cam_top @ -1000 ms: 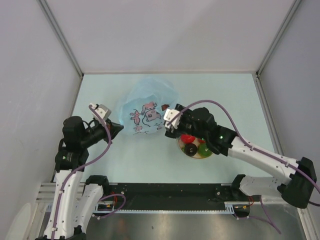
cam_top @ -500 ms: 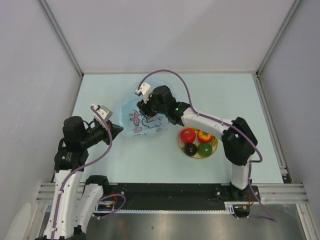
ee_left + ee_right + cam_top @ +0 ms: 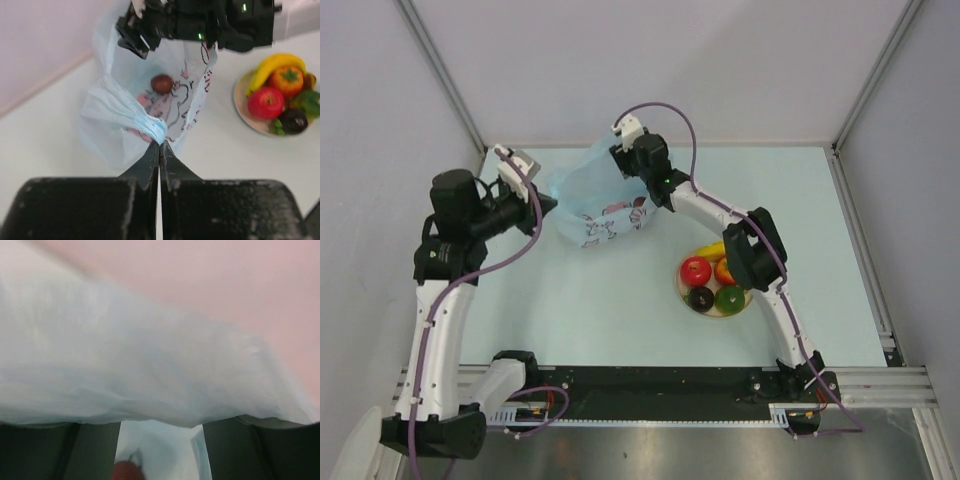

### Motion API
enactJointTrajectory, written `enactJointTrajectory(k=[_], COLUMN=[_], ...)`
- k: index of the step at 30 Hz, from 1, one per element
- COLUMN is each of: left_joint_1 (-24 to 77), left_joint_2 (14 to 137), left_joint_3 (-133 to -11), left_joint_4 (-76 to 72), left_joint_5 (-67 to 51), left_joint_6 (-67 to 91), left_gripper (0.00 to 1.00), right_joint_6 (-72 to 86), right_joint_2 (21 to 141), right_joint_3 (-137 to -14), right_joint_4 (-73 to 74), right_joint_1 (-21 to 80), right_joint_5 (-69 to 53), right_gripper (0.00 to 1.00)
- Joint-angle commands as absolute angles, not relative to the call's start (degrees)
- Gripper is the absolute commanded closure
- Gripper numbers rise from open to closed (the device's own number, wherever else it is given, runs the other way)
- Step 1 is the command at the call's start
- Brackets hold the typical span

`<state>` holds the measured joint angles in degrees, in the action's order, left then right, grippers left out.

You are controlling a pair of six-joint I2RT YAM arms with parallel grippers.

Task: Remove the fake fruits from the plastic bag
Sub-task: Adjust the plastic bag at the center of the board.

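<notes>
Left gripper (image 3: pixel 159 146) is fully closed, its two black fingers pressed tip to tip on a bunched fold of the bag (image 3: pixel 122 107). The blue film fans out from that pinch point, away from the tool. Bag mouth faces the left wrist camera. Just beyond the left fingertips, inside the bag, one small dark reddish-brown fruit (image 3: pixel 161 83) lies against the printed white panel. Right gripper (image 3: pixel 620 163) is at the far rim of the bag, opposite the left gripper, with the bag stretched between the two tools. Seen from its own wrist camera, its fingers (image 3: pixel 55 450) show as two dark blocks standing well apart, so the jaws are open. Blurred blue-white film lies across in front of them and hides the tips, and it cannot be told whether they touch the film. A small reddish shape shows low in the gap between those fingers, too blurred to identify. Plate (image 3: pixel 240 111) sits on the table (image 3: pixel 620 300), apart from the bag, off to the right of the left gripper and under the right arm's elbow. It carries five fruits packed close together: banana (image 3: pixel 272 67) along the back edge, orange fruit (image 3: pixel 286 80) with green top next to it, apple (image 3: pixel 265 102), purple fruit (image 3: pixel 292 120) and green fruit (image 3: pixel 309 100).
</notes>
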<state>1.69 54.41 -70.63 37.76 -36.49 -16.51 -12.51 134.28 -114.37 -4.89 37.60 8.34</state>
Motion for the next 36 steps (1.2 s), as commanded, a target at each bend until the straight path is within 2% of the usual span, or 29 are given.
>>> enactJointTrajectory(k=[1, 4, 8, 12, 16, 19, 22, 23, 25, 32, 36], left_joint_1=[1.58, 1.58, 1.58, 1.58, 1.67, 1.58, 1.58, 1.58, 1.67, 1.67, 1.67], left_joint_2=[57.64, 59.23, 56.62, 48.53, 39.92, 35.25, 32.70, 32.70, 33.65, 35.68, 37.96], left_joint_3=[-83.74, -91.21, -93.08, -82.40, -70.60, -62.33, -58.28, -58.10, -58.79, -60.99, -62.31], left_joint_4=[33.49, 35.49, 41.29, 51.48, 66.14, 69.78, 66.47, 65.40, 63.12, 57.58, 56.16], left_joint_5=[-35.16, -35.68, -37.17, -36.57, -33.76, -30.68, -30.23, -30.58, -31.64, -32.69, -33.31], left_joint_6=[-18.46, -18.72, -22.23, -30.65, -44.26, -47.54, -44.49, -43.25, -40.01, -34.72, -32.87], left_gripper=[1.00, 1.00, 1.00, 1.00, 1.00, 1.00, 1.00, 1.00, 1.00, 1.00, 1.00], right_joint_6=[-22.14, -20.49, -10.59, -7.22, 0.86, 0.97, 0.18, -1.30, -1.32, -0.70, -2.63], right_joint_2=[135.09, 133.16, 124.58, 114.91, 107.68, 104.95, 105.03, 105.12, 106.08, 113.27, 120.21], right_joint_3=[-121.81, -122.70, -116.40, -94.56, -82.22, -76.75, -77.16, -77.69, -79.10, -86.65, -95.86], right_joint_4=[-24.34, -23.47, -13.13, -9.94, -4.58, -4.74, -6.94, -7.73, -7.91, -6.43, -4.66], right_joint_1=[38.93, 39.46, 39.55, 40.78, 41.66, 43.76, 44.56, 44.65, 45.17, 45.09, 45.26], right_joint_5=[20.92, 21.18, 19.87, 14.87, 2.95, -2.61, -8.93, -9.83, -10.46, -9.76, -9.23], right_gripper=[0.36, 0.36, 0.36, 0.37, 0.37, 0.34, 0.17, 0.16, 0.16, 0.23, 0.25])
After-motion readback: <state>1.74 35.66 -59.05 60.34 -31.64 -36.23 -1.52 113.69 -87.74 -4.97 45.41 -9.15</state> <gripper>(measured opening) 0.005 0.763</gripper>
